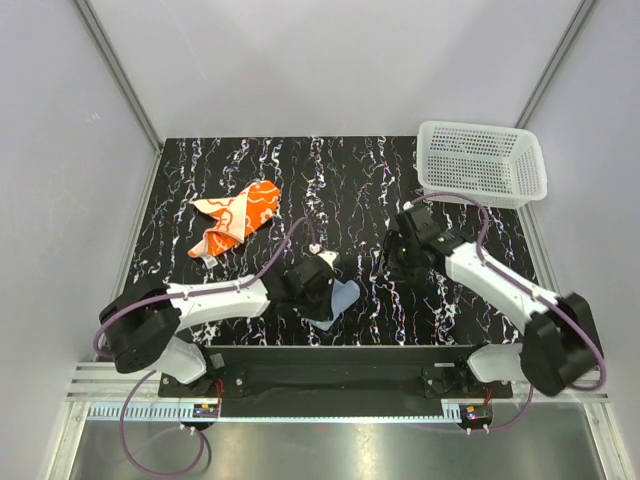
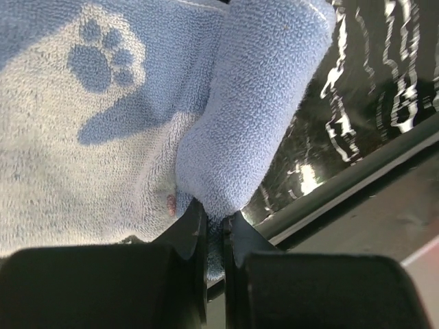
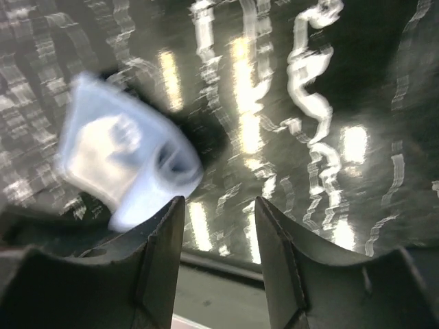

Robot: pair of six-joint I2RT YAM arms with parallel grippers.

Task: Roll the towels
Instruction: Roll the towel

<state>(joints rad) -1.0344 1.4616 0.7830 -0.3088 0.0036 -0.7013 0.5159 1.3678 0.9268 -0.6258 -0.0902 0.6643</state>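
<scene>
The light blue towel (image 1: 343,300) lies near the table's front edge, partly under my left gripper (image 1: 320,295). In the left wrist view this towel (image 2: 260,110) shows a paw print, and one edge is folded up into a thick roll. My left gripper (image 2: 216,221) is shut on the lower end of that fold. The orange patterned towel (image 1: 236,222) lies crumpled at the back left, away from both arms. My right gripper (image 1: 388,260) hovers to the right of the blue towel. Its jaws (image 3: 219,209) are open and empty, with the blue towel (image 3: 123,168) blurred to their left.
A white mesh basket (image 1: 482,162) stands at the back right corner. The black marbled tabletop (image 1: 350,180) is bordered by grey walls. A dark rail (image 2: 357,171) runs along the front edge, close to the blue towel.
</scene>
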